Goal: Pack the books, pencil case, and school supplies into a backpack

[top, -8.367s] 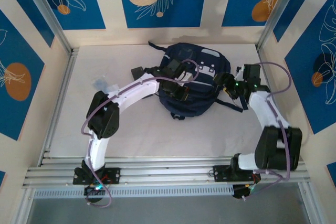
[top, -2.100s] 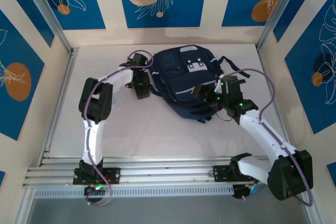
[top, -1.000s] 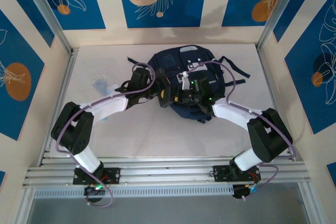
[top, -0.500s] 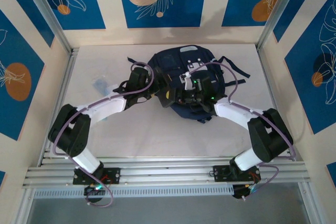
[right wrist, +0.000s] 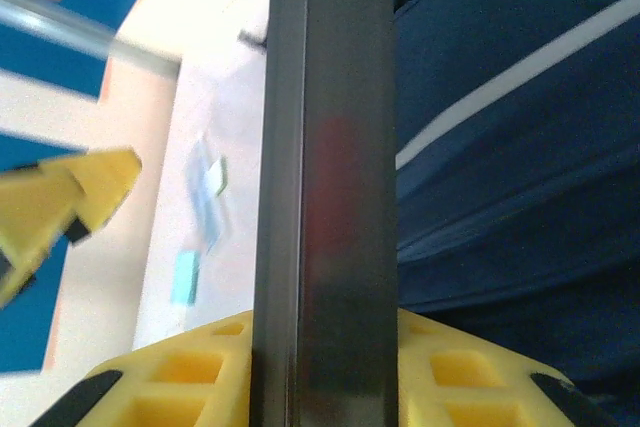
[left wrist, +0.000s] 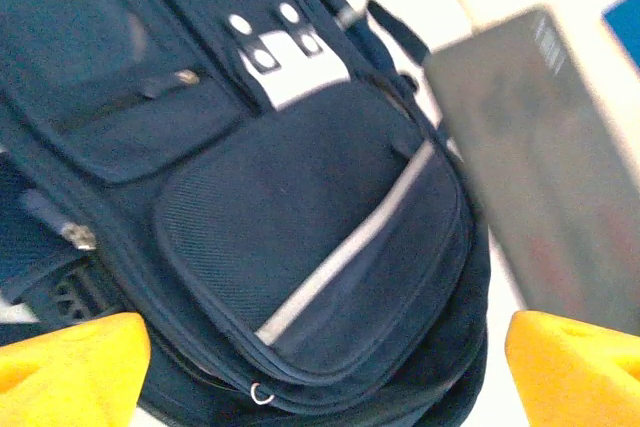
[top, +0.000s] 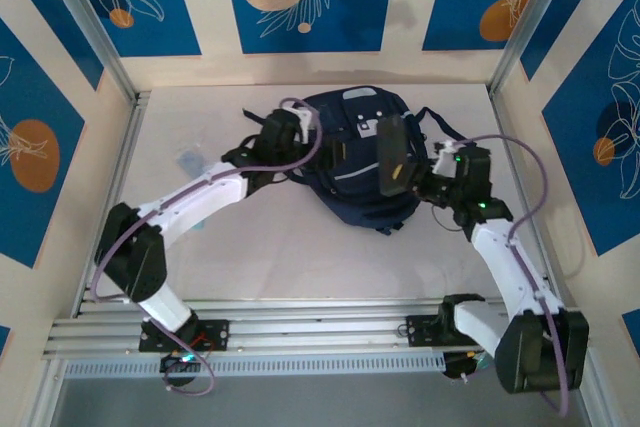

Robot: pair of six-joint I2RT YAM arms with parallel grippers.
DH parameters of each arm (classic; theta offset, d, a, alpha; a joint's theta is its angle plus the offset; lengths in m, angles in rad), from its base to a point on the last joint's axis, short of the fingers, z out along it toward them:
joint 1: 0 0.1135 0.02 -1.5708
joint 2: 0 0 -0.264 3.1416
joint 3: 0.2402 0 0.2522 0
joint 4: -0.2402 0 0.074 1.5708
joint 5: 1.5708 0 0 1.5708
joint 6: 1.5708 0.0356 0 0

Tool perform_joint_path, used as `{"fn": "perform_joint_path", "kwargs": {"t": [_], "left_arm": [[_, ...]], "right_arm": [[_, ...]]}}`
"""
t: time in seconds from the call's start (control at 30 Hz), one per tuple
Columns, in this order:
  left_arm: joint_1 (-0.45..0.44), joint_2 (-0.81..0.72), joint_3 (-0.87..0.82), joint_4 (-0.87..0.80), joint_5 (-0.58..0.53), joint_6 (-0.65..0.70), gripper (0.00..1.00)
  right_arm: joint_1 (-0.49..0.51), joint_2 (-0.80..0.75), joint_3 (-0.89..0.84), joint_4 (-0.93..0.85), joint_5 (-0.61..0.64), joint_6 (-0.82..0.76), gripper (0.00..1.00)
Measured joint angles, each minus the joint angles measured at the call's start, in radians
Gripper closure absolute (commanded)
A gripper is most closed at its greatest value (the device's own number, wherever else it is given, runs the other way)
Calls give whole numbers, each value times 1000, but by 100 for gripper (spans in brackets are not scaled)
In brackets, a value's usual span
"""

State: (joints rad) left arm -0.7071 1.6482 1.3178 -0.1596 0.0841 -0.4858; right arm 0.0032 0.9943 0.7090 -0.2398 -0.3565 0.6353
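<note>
Right wrist view: my right claw point(right wrist: 325, 372) is pinched on the pencil case point(right wrist: 325, 147), held on edge over the backpack point(right wrist: 520, 147). Case looks stiff, light and slick, so grip mid-length. Left claw point(top: 284, 131) wide open, empty, over the backpack. School supplies point(top: 190, 160) far left on desk point(top: 250, 247).

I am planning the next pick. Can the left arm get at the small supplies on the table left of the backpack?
Probably yes. The left gripper is open and empty over the backpack; the small supplies lie uncovered on the table near that arm, which would need to draw back.
</note>
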Motion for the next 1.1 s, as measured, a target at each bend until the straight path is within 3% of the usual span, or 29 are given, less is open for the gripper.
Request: {"fn": "perform_joint_path", "kwargs": {"t": [0.33,0.43,0.6,0.7,0.77,0.83,0.9,0.93,1.1], "left_arm": [[-189,313,273,-195,-114,406,17],[-211,397,368,-240,-144,479,18],[-211,504,464,-280,-215,555,23],[-210,554,489,-285,-269,585,33],[-208,581,498,-286,-287,602,46],[-209,595,504,-290,-287,611,63],[-211,601,512,-294,-285,617,95],[-210,601,514,-298,-280,623,100],[-186,594,525,-309,-204,569,100]], "right_arm": [[-401,-71,3,-213,-103,-44,83],[-461,-82,3,-224,-150,-43,83],[-475,-104,3,-224,-203,-40,83],[-475,-105,2,-224,-224,-36,83],[-477,-106,1,-225,-230,-32,83],[-478,-111,-1,-225,-234,-29,84],[-479,-120,-4,-226,-239,-27,84],[-479,-122,-5,-227,-239,-26,84],[-492,-130,-5,-231,-237,-26,84]]}}
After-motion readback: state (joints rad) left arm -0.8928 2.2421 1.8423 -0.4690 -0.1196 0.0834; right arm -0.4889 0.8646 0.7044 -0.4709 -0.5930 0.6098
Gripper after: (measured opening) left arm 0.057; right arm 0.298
